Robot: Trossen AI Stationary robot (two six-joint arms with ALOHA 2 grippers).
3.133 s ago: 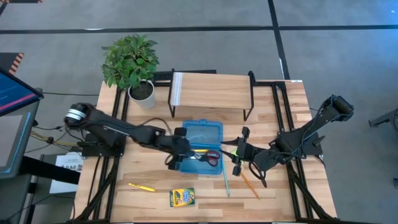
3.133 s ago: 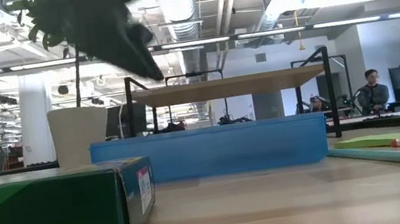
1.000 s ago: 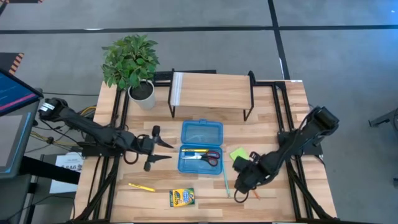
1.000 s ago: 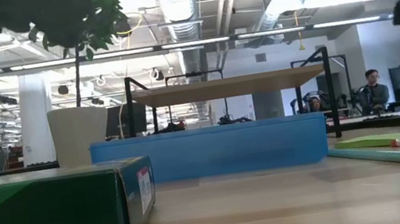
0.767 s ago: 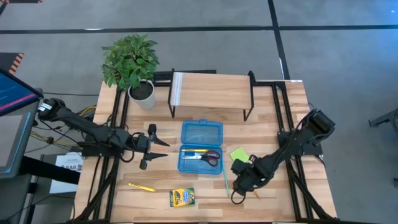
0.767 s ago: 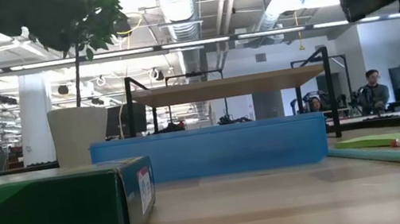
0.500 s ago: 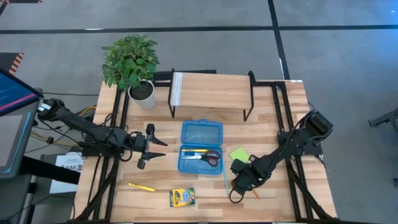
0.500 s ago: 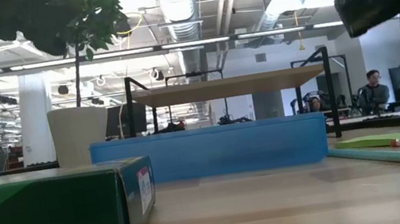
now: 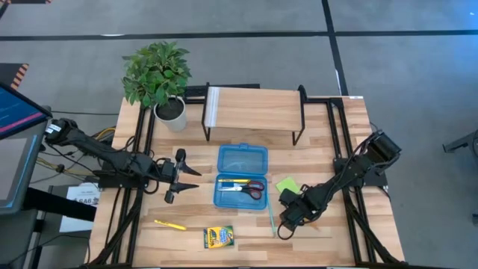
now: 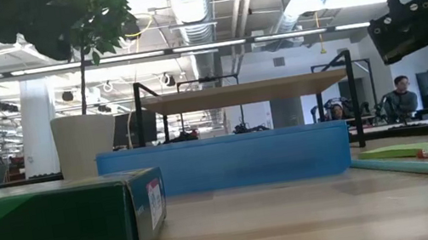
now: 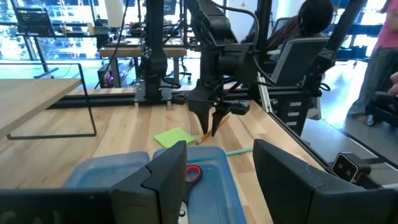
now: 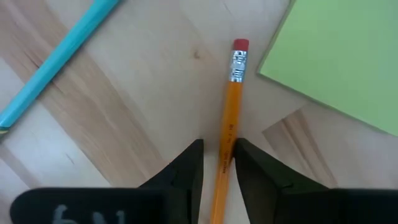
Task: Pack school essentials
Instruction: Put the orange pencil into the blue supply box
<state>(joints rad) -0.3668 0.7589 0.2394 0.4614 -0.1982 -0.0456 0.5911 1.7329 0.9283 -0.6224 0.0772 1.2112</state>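
i take the blue case (image 9: pixel 241 175) in the middle of the table (image 9: pixel 336 142) as my landmark. far to its left and back stands the potted plant (image 9: pixel 158 75). my left gripper (image 9: pixel 184 178) hangs just left of the case, its fingers (image 11: pixel 163 180) spread apart and holding nothing, pointing toward the case. on the front-left side of the case a yellow pencil (image 9: pixel 170 224) lies loose on the wood, and straight in front of the case sits the crayon box (image 9: pixel 219 237), apart from both arms. inside the case i see the red-handled scissors (image 9: pixel 254 188) along with a yellow pencil (image 9: pixel 233 181). behind the case stands the wooden shelf (image 9: pixel 254 112). just right of the case the teal pencil (image 9: pixel 271 218) lies on the table, and beyond it the lime-green sticky-note pad (image 9: pixel 286 185) rests flat. my right gripper (image 9: pixel 285 223) is down at the table to the front-right of the case, close beside the pad. the orange pencil (image 12: pixel 227 130) lies between its two fingers (image 12: pixel 186 167), eraser end pointing away from the gripper toward the pad's edge. the fingers stand a narrow gap apart on either side of the pencil shaft; i cannot tell whether they are pressing on it.
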